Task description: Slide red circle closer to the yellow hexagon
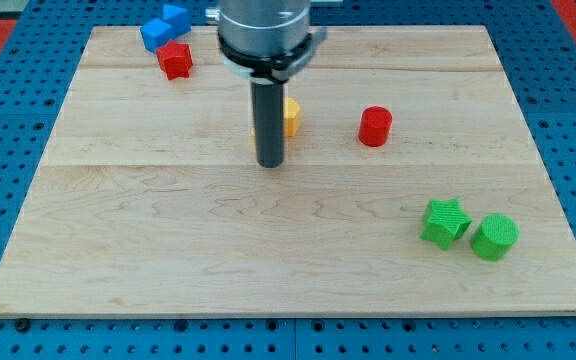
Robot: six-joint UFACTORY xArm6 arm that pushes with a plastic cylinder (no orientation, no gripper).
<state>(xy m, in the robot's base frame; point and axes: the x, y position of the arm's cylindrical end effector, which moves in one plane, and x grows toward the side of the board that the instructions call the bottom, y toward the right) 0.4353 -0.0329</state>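
The red circle (375,126) is a short red cylinder on the wooden board, right of centre toward the view's top. The yellow hexagon (290,117) lies to its left, mostly hidden behind my rod, with only its right side showing. My tip (270,164) rests on the board just below and left of the yellow hexagon, and well left of the red circle. The tip touches neither block as far as I can tell.
A red star-like block (176,60) and two blue blocks (164,26) sit at the view's top left. A green star (445,221) and a green cylinder (494,237) sit at the bottom right. The wooden board (168,230) lies on a blue pegboard.
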